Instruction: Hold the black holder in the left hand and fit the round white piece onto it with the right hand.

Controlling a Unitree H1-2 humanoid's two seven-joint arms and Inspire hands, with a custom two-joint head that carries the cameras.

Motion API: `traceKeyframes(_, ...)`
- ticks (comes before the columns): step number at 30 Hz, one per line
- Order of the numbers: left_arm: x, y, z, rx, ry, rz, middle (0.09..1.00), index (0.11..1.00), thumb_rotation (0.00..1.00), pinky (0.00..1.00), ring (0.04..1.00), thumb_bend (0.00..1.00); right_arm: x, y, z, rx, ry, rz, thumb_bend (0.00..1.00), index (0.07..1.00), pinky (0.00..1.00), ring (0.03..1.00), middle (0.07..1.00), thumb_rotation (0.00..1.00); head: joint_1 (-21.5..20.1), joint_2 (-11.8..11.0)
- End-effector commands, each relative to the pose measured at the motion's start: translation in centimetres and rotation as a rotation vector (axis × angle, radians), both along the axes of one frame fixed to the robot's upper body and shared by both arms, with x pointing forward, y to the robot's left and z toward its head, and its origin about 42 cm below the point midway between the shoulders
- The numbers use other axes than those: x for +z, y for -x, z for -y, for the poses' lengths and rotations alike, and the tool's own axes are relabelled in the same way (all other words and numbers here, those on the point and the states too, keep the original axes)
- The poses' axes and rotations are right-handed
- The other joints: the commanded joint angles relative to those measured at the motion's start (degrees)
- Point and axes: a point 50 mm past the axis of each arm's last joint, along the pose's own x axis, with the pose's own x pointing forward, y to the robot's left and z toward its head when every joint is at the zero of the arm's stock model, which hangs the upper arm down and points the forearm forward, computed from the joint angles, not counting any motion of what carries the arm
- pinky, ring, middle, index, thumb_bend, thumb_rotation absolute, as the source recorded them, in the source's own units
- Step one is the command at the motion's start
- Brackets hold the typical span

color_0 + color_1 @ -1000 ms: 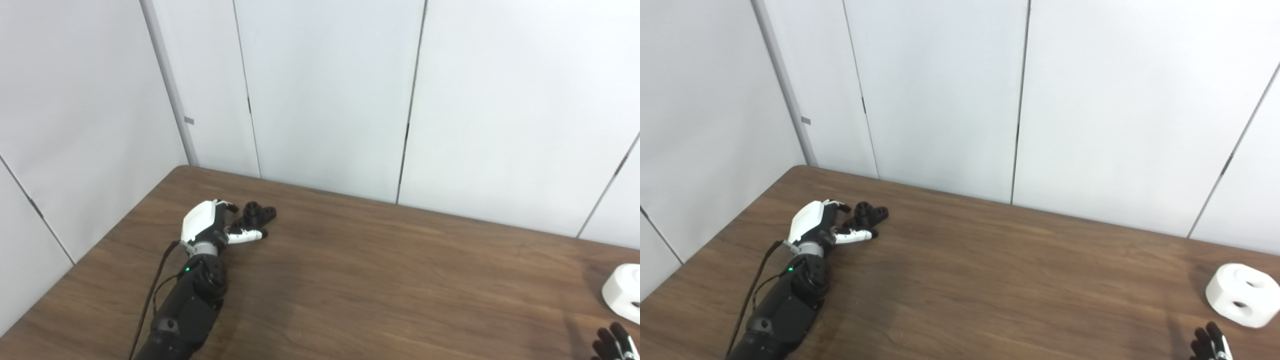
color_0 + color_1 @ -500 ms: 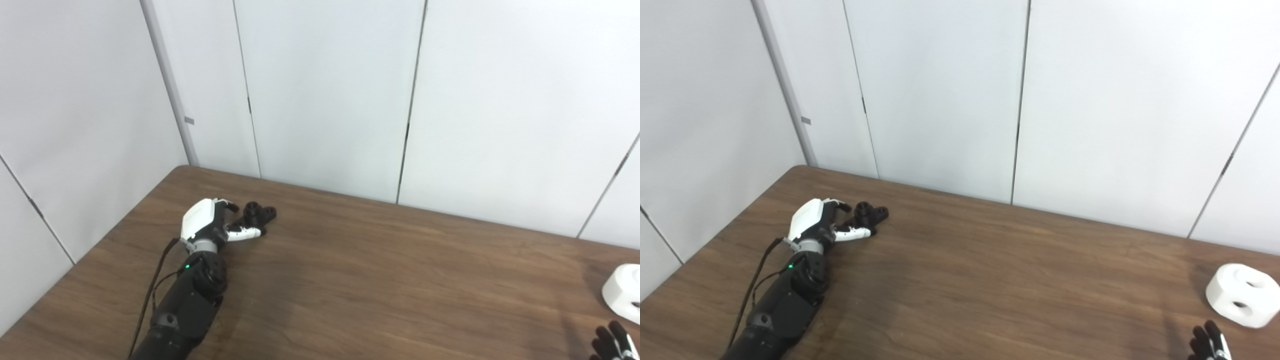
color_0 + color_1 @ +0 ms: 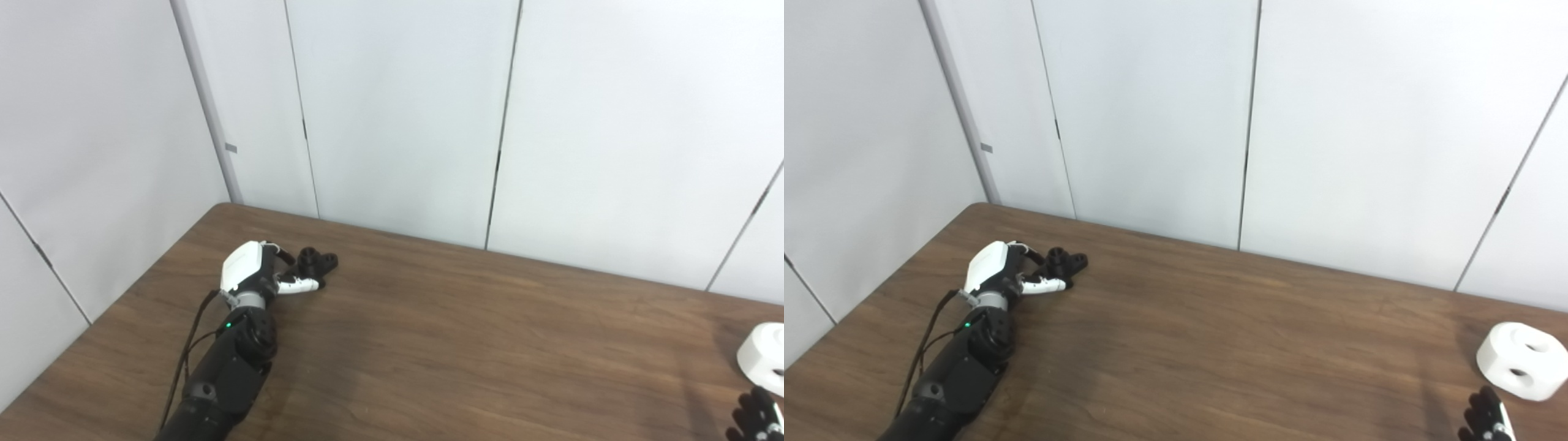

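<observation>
Left hand (image 3: 252, 275) lay low on the brown table (image 3: 459, 343) near its far left corner, the forearm stretched forward from the bottom edge. Its fingers (image 3: 1046, 285) were curled around the near side of the black holder (image 3: 315, 262), with one white finger along the front of the holder and darker fingertips at its back. The holder seemed to rest on the table, so the hand was closing on it but the grip did not look complete; I cannot tell if it was already firm.

By my judgement the task was at its first step, taking the holder. The next move would call for a tighter closing of the fingers and then a lift, keeping the round posts on the holder's top free and turned upward.

Far to the right, the round white piece (image 3: 1522, 361) sat alone on the table near the right edge, two holes visible in it. Right hand (image 3: 1485, 419) was just below it at the bottom corner, not touching it. Only dark fingertips showed, a little apart, holding nothing.
</observation>
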Motion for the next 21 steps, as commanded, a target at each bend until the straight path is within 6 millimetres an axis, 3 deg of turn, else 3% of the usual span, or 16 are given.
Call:
traceKeyframes(1,0.8,-0.4,-0.8,-0.002,-0.025,0.018,0.897,0.516,0.08,1.0,0.98,0.6,1.3,-0.2,-0.1,0.007,0.002,0.056,0.57,1.0,1.0,1.0,0.998,0.97,0.05,0.0)
traceKeyframes(4,0.4,-0.4,-0.8,-0.007,-0.012,0.033,0.873,0.488,0.06,1.0,0.963,0.53,1.4,-0.2,-0.1,0.011,0.004,0.058,0.57,1.0,1.0,1.0,0.997,0.98,-0.01,-0.05)
traceKeyframes(11,-0.4,-0.5,-0.7,-0.027,-0.018,0.036,0.814,0.485,0.05,1.0,0.923,0.52,1.5,-0.3,-0.2,0.011,0.0,0.059,0.55,1.0,1.0,1.0,0.998,0.98,-0.39,-0.12)
traceKeyframes(21,-1.1,-0.4,-0.8,-0.047,-0.026,0.016,0.816,0.486,0.05,0.99,0.92,0.52,1.8,-0.2,-0.4,0.007,0.007,0.06,0.53,1.0,1.0,1.0,0.992,1.0,-0.87,-0.04)
